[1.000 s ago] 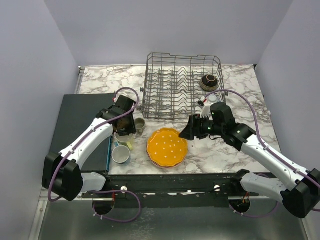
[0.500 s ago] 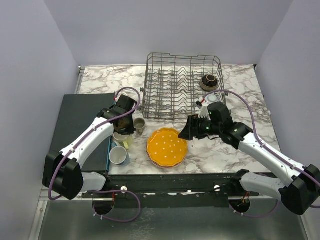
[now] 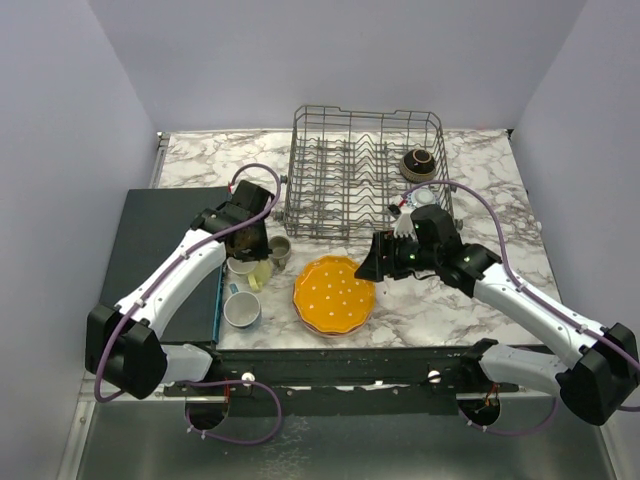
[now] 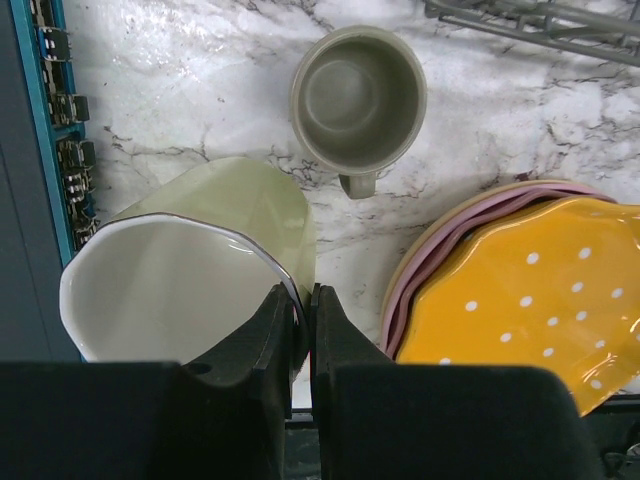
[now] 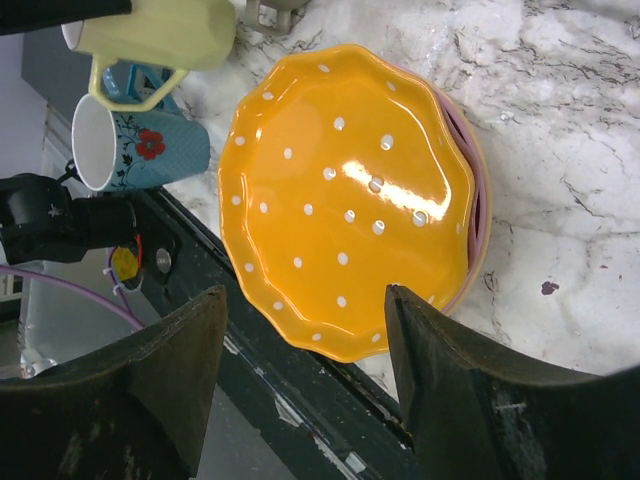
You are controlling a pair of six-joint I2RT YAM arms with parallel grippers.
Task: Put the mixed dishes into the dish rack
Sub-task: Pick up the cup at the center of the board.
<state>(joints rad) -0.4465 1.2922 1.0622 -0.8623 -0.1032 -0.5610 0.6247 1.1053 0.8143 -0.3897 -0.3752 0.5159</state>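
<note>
Top external, for the tally: finds the dish rack [image 3: 345, 180] at the far side of the marble bench [image 3: 490, 170], nearly bare, with one dark patterned bowl [image 3: 417, 163] in its right end and a small pale piece [image 3: 423, 197] just nearer, half hidden by the right arm [image 3: 520, 295] and too unclear to name. Leaves most of the load out on the bench: an orange white-dotted plate [image 3: 334, 294] stacked on a pink plate [image 4: 440, 245] near the front edge, a grey mug [image 3: 280, 247] upright just before the rack's left corner, a blue flowered mug [image 3: 241, 309] at the edge of the dark mat [image 3: 160, 235], and a yellow mug [image 4: 230, 205] between those two mugs. Over to the left wrist: shows the left gripper [image 4: 303, 300] pinched narrow on the yellow mug's rim, one of the fingers [image 4: 275, 340] inside the wall and the other outside, mug tilted with its mouth toward the lens; cannot tell whether lifted clear of the bench. From the right wrist: shows the right gripper [image 5: 305, 300] spread wide and holding nothing, poised above the orange plate without touching it. Judged from this, barely begun: one or perhaps two pieces racked, at least two plates and three mugs to go. Likely in hand now, getting the yellow mug over to the rack; probably next for the right side, taking the orange plate by its scalloped edge.
</note>
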